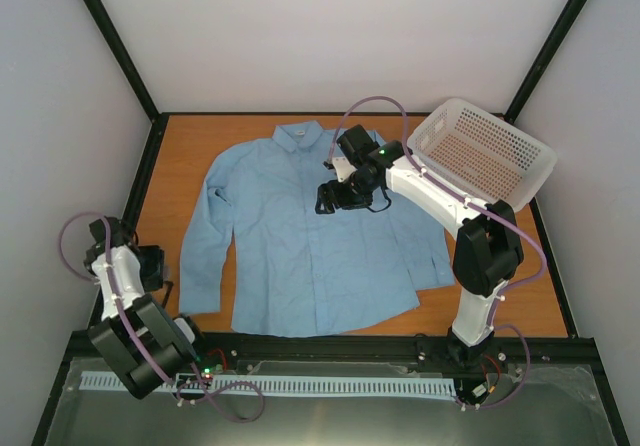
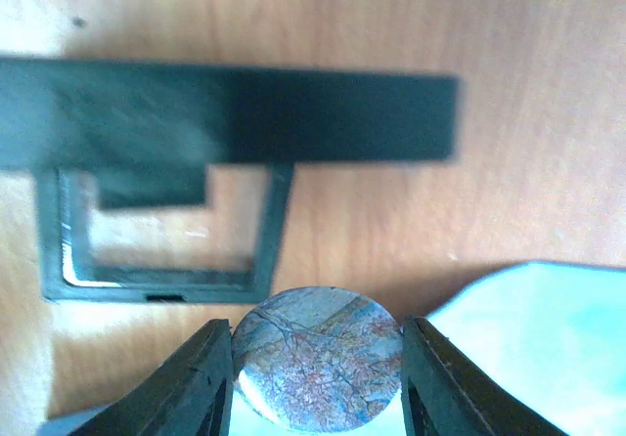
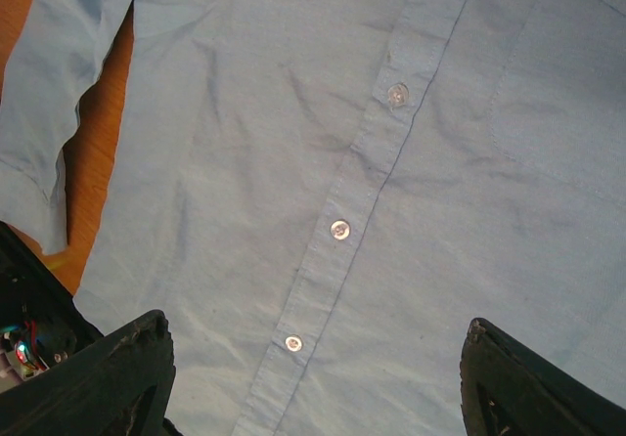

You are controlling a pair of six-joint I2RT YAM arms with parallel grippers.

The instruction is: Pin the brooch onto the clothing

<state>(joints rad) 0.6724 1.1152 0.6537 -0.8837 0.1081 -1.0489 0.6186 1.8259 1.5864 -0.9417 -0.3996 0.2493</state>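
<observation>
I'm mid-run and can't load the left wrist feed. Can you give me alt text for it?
The left end effector grips the brooch, a round mottled blue-and-rust disc, between its two black fingers at the bottom of the frame. Beyond it a small black square tray sits on the orange wooden table, with the light blue shirt at lower right.

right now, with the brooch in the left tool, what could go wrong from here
1. The left tool pinches the brooch only by its rim, so it might slip or twist out on the way over.
2. The right tool hangs open over the middle of the shirt, so the two arms could crowd each other there.
3. The shirt lies loose and creased, so it may bunch when pressed.
</observation>
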